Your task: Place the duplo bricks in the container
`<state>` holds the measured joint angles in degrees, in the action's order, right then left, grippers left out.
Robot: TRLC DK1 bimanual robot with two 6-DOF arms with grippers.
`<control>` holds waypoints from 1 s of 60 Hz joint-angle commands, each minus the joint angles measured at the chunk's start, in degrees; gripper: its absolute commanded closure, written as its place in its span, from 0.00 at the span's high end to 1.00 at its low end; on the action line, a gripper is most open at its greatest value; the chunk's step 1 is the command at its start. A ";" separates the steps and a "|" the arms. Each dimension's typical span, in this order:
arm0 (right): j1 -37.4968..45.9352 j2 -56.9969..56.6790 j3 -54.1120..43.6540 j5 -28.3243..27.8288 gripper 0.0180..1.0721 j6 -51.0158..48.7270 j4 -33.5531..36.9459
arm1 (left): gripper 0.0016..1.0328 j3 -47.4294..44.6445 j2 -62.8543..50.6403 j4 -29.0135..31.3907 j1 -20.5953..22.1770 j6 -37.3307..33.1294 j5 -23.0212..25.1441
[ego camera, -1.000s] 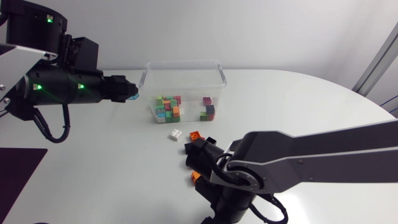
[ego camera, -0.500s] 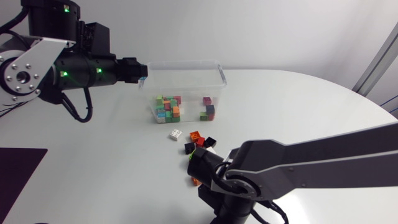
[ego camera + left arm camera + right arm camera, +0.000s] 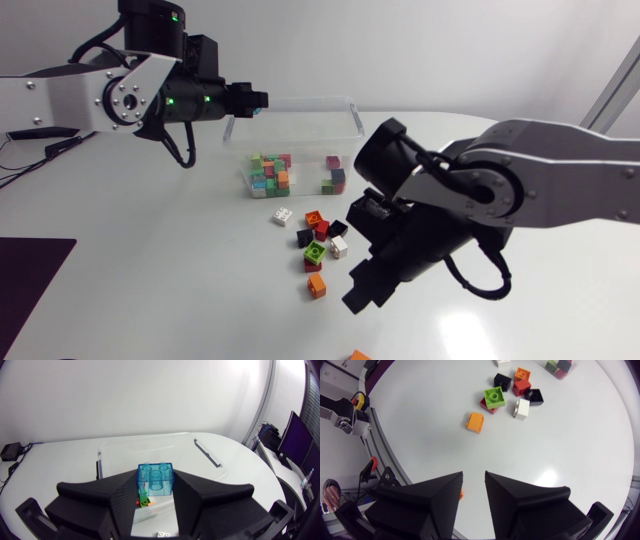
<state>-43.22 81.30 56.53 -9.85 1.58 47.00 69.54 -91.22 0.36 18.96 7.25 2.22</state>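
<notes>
At the container (image 3: 300,102) rim, left hand (image 3: 155,486) arrived clamped on blue brick (image 3: 155,478), right hand (image 3: 473,480) lifted, apart.

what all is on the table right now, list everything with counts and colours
container: one, clear, far side of the table
bricks in the container: many, mixed colours, on its floor
loose bricks: about nine, white, orange, red, black, green, clustered in front of the container
stray brick: one, orange, alone at the near edge
blue brick: one, translucent blue, between the left gripper's fingers, over the container's rim
table: one, white
left gripper: one, black, shut on the blue brick
right gripper: one, black, open and empty, above the table near the loose bricks
</notes>
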 commanded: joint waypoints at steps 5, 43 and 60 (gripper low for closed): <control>1.74 -0.88 2.18 -1.14 0.36 -1.58 1.07 | 0.18 4.03 -5.11 -2.21 0.11 -1.09 -0.81; -11.01 6.95 -8.28 -1.14 0.89 0.52 -1.92 | 0.18 18.53 -19.61 -2.12 0.29 -2.24 -2.22; -13.03 11.25 -12.68 1.23 0.78 0.17 -7.28 | 0.19 22.40 -23.74 -2.38 0.11 -2.24 -3.10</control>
<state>-55.27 90.54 45.93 -9.15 1.06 41.15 89.45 -112.73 -1.58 18.98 5.74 -0.38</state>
